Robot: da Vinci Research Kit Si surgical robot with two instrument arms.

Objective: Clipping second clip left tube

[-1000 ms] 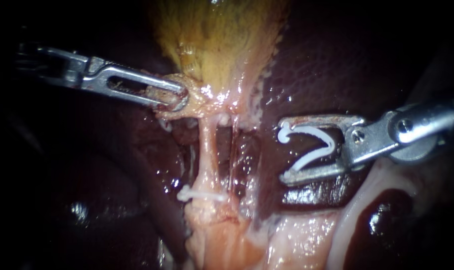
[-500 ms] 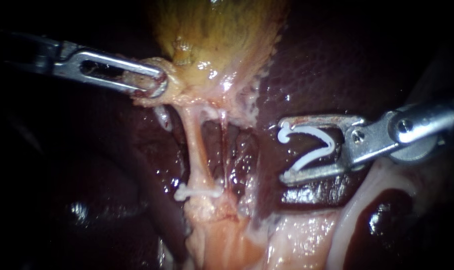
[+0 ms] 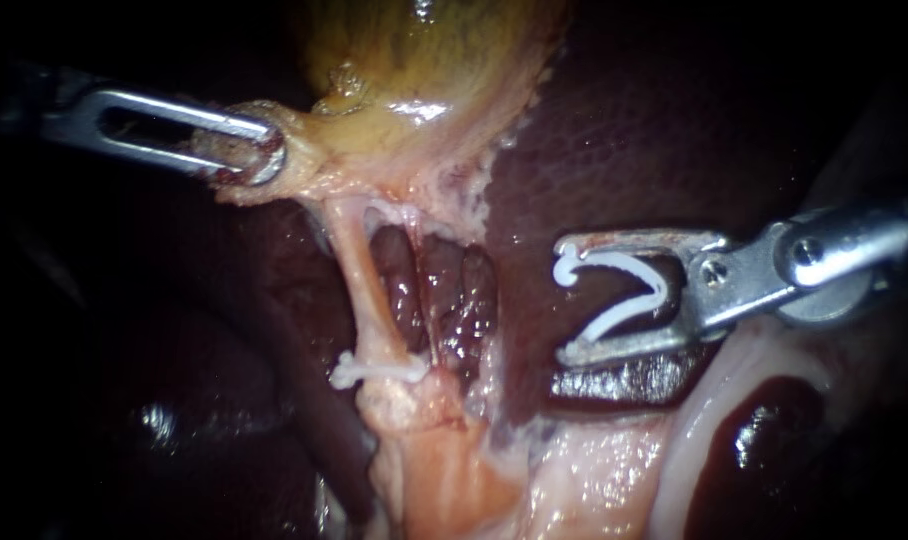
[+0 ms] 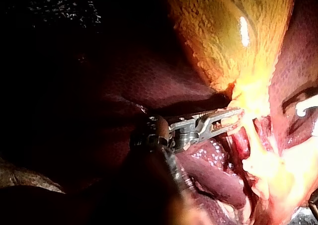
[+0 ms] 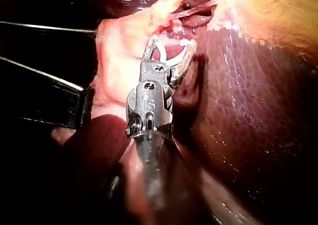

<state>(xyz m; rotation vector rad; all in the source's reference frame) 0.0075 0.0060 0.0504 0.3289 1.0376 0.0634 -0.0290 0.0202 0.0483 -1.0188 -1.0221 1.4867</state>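
My left instrument comes in from the left with its jaws shut on pale tissue at the neck of the yellow gallbladder, holding it up and to the left. The left tube runs taut from that neck down to a white clip closed across it. My right instrument hangs to the right of the tube, apart from it, its wide-spread jaws holding an open white clip. In the left wrist view my left instrument grips the neck. The right wrist view shows my right instrument with its clip.
Dark red liver lies behind and to the right of the gallbladder. A thinner strand runs just right of the left tube. Pale fatty tissue spreads below the right instrument.
My left instrument has pulled the gallbladder neck up and to the left, stretching the left tube and opening the window beside it. My right instrument has stayed where it was.
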